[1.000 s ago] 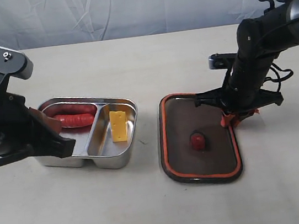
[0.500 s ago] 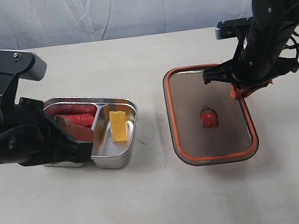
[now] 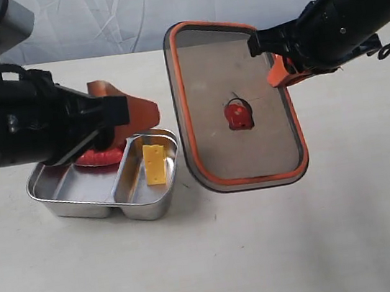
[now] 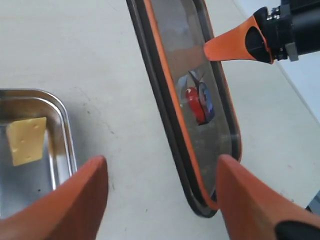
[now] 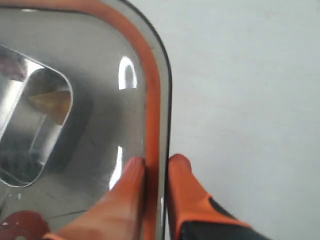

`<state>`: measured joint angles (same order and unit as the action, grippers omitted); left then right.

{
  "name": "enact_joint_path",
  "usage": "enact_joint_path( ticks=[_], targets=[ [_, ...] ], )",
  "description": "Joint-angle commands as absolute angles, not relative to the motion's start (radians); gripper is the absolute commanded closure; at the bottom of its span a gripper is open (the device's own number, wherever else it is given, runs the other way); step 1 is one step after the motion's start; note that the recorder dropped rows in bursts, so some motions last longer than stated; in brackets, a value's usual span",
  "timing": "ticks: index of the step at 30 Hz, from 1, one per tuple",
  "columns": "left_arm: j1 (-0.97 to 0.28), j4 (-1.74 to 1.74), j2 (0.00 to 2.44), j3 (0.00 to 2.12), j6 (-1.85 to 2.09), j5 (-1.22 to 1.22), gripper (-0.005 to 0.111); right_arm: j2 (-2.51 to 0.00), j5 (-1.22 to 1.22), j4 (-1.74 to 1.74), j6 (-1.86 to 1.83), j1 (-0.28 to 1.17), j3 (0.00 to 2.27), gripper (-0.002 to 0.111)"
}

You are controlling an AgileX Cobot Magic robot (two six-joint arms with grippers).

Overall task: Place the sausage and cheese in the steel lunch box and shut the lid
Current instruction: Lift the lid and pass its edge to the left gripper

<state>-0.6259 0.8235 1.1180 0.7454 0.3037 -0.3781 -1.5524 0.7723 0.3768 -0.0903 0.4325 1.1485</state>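
Note:
The steel lunch box point(image 3: 55, 195) sits on the table at the left. The cheese point(image 3: 155, 164) stands in its right compartment, also visible in the left wrist view point(image 4: 26, 140). The sausage point(image 3: 99, 157) lies in the left compartment, mostly hidden behind my left gripper point(image 3: 128, 110). That gripper point(image 4: 160, 162) hangs open above the box with nothing between its fingers. My right gripper point(image 3: 279, 72) is shut on the right rim of the lid point(image 3: 205, 64), which is held tilted in the air right of the box, its orange seal and valve point(image 3: 236, 115) facing the camera. The right wrist view shows the fingers point(image 5: 156, 162) pinching the lid's rim point(image 5: 152, 100).
A pale tabletop point(image 3: 219, 266) spreads around the box, with a wrinkled light cloth backdrop point(image 3: 146, 7) behind. The lid's lower edge hangs just above the table between the box and the right arm.
My right gripper has lifted the lid off the table and carried it up and leftward, tilting it. The left arm has risen from the box's left side.

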Motion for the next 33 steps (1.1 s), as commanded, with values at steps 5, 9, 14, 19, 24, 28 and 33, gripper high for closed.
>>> enact_joint_path(
  ticks=[5,9,14,19,24,28,33],
  targets=[
    [-0.621,1.008,1.111,0.752,0.458,-0.359,0.047,-1.542,0.772,0.508,-0.192,0.461,1.151,0.109],
    [-0.621,1.003,1.111,0.752,0.457,-0.35,0.047,-1.542,0.76,0.518,-0.192,0.502,1.151,0.109],
    [-0.621,0.989,1.111,0.752,0.457,-0.336,0.047,-1.542,0.741,0.532,-0.196,0.55,1.151,0.109],
    [-0.621,0.967,1.111,0.752,0.457,-0.322,0.047,-1.542,0.737,0.563,-0.22,0.585,1.151,0.109],
    [-0.621,0.956,1.111,0.752,0.457,-0.314,0.047,-1.541,0.733,0.617,-0.264,0.605,1.151,0.109],
    [-0.621,0.926,1.111,0.752,0.457,-0.314,0.068,-1.541,0.733,0.67,-0.308,0.612,1.151,0.109],
    [-0.621,0.917,1.111,0.752,0.457,-0.29,0.106,-1.541,0.735,0.686,-0.32,0.612,1.151,0.109]
  ],
)
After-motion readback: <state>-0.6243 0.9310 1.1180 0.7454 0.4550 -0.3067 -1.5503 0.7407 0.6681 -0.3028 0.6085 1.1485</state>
